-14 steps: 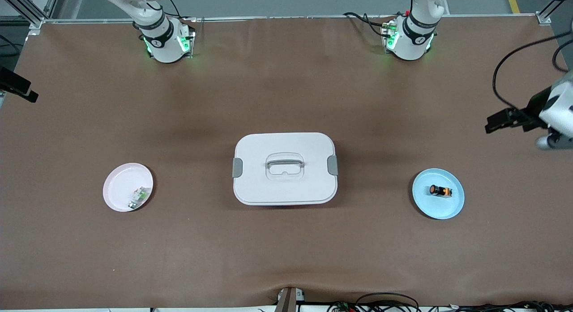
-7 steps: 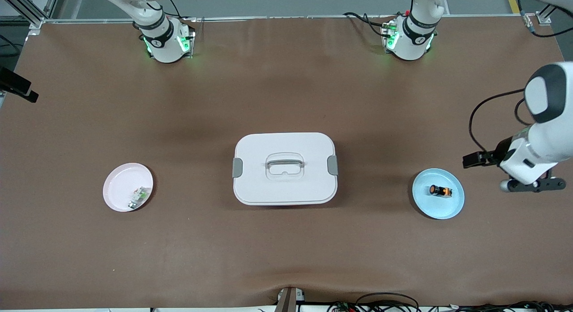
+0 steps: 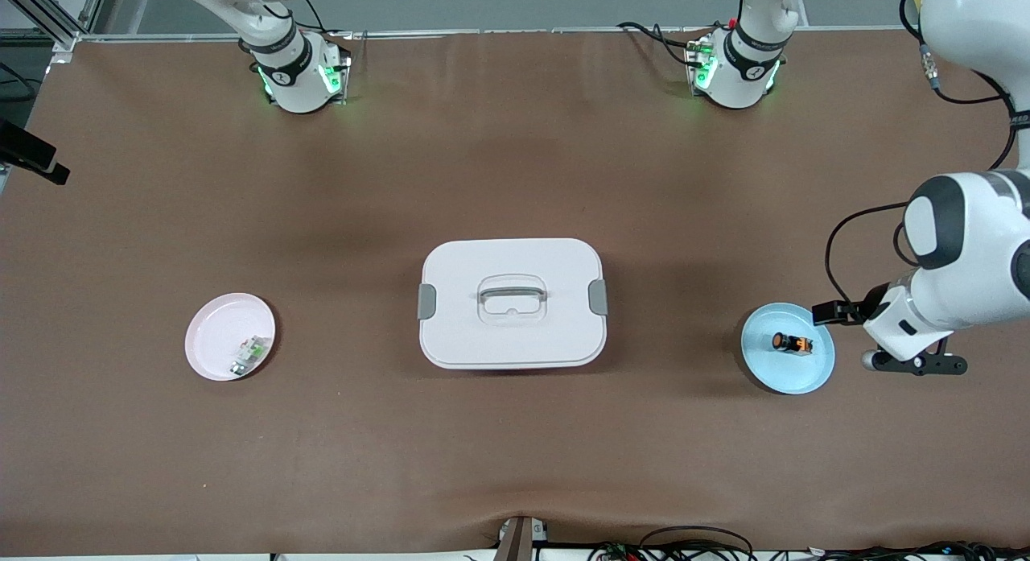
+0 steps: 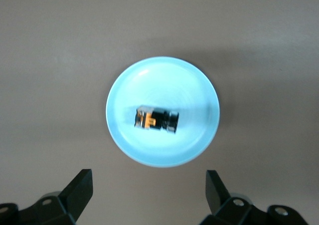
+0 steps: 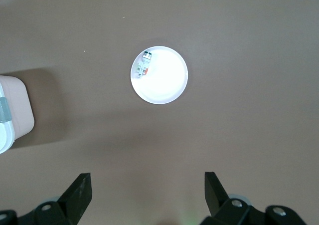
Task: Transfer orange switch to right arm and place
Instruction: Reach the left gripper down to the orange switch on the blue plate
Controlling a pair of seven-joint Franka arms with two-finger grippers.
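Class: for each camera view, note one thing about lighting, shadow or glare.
Front view: soft shadows beside the white box, green glow at both arm bases. Left wrist view: the blue plate glares pale around the orange switch. Right wrist view: the pink plate is washed out to white.

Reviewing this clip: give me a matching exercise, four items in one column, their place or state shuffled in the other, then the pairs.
Items:
1. orange switch
2. white-and-green component
3. white lidded box
4. left gripper

Places or states:
A. mid-table, between the two plates
B. open, above the blue plate
C. lying on the blue plate
D. on the pink plate

Pairs: 1-C, 2-D, 3-A, 4-B
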